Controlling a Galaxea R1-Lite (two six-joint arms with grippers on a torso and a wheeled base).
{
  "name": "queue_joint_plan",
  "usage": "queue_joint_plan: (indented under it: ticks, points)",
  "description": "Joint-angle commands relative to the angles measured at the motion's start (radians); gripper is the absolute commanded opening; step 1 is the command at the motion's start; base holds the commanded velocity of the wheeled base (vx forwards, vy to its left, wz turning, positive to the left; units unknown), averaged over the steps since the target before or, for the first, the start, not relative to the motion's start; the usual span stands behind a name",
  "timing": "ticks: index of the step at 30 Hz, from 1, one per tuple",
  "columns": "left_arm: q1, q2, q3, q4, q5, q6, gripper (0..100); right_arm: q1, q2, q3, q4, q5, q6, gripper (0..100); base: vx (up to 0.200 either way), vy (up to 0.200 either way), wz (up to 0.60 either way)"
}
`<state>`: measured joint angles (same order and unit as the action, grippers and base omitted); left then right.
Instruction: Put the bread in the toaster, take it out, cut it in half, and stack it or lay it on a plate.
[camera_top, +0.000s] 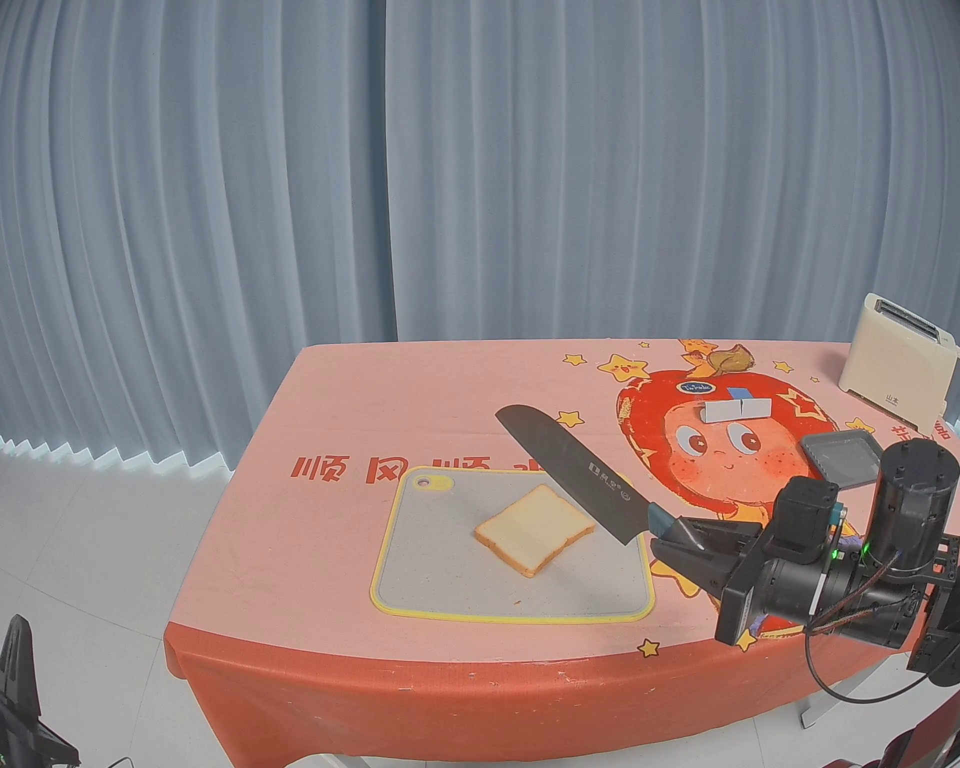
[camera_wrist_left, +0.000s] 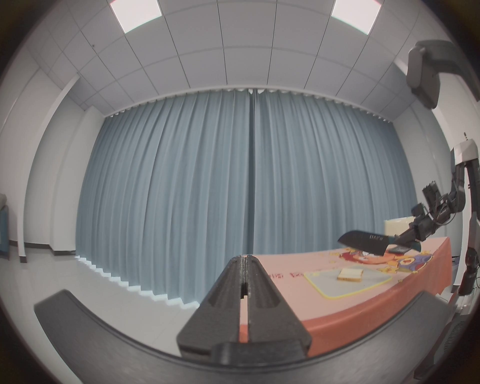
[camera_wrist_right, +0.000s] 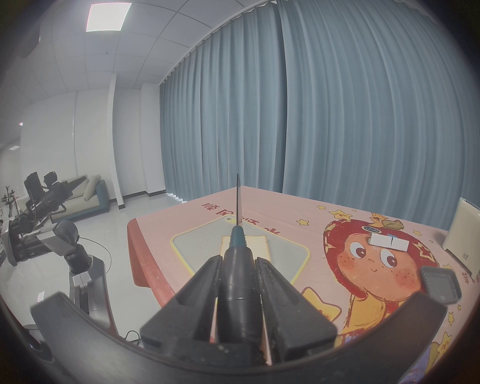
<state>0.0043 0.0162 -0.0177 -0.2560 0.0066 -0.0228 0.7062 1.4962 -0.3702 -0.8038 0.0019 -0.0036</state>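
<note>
**Right gripper (camera_top: 690, 545) clamped on the teal handle of a dark-bladed kitchen knife (camera_top: 575, 470)**

Left gripper (camera_wrist_left: 245, 267) sits low and well off the table's left side, fingers together with nothing between them.

The pink table with a cartoon-printed cloth (camera_top: 400, 400) carries everything. On its near half lies a grey cutting board with a yellow rim (camera_top: 400, 570), and a cream toaster (camera_top: 898, 362) stands at the far right corner. The knife is held in the air over the board's right part, tip pointing far-left and clear of the bread. A whole square slice of pale white bread (camera_top: 535, 528) lies flat near the board's middle. A dark grey square dish (camera_top: 842, 458) sits right of the board and probably serves as the plate.

The slice looks light, soft and crumbly. It will likely squash under a straight push and skid on the smooth board, so a steady sawing stroke suits it. Each half is best taken lightly by its crust edges.
</note>
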Motion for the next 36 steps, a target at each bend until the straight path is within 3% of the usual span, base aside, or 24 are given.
queue_joint_plan:
  ticks: [1, 6, 9, 12, 15, 16, 20, 26, 31, 36]
  points:
    - [0.0, -0.016, 0.018, -0.008, -0.03, 0.0, 0, 0.026, 0.015, -0.003, -0.002, -0.007, 0.01, 0, 0.0, 0.0, 0.0]
    - [0.0, -0.016, 0.018, 0.015, -0.034, -0.002, 0, 0.039, 0.003, -0.01, -0.002, -0.06, 0.013, 0, 0.0, 0.0, 0.0]
    - [0.0, -0.016, 0.018, 0.014, -0.04, 0.0, 0, 0.029, -0.01, -0.018, -0.002, -0.059, 0.027, 0, 0.0, 0.0, 0.0]
    - [0.0, -0.016, 0.018, 0.003, -0.076, -0.003, 0, 0.024, -0.004, -0.036, -0.002, -0.053, 0.033, 0, 0.0, 0.0, 0.0]
    - [0.0, -0.016, -0.01, -0.005, -0.155, -0.009, 0, 0.027, -0.002, -0.053, -0.002, -0.04, 0.076, 0, 0.0, 0.0, 0.0]
    - [0.0, -0.016, -0.028, 0.004, -0.191, -0.019, 0, 0.027, -0.002, -0.056, 0.0, -0.037, 0.096, 0, 0.0, 0.0, 0.0]
    - [0.0, -0.016, -0.056, 0.029, -0.244, -0.074, 0, 0.026, -0.013, -0.058, -0.002, -0.04, 0.094, 0, 0.0, 0.0, 0.0]
    - [0.002, 0.114, -0.09, 0.049, -0.295, -0.071, 0, 0.039, -0.011, -0.099, 0.028, -0.048, 0.083, 0, 0.0, 0.0, 0.0]
    - [0.0, 0.208, -0.151, 0.047, -0.3, -0.069, 0, 0.041, 0.035, -0.196, 0.117, -0.053, 0.079, 0, 0.0, 0.0, 0.0]
    - [-0.001, 0.369, -0.285, 0.047, -0.392, -0.074, 0, 0.058, 0.045, -0.256, 0.222, -0.049, 0.059, 0, 0.0, 0.0, 0.0]
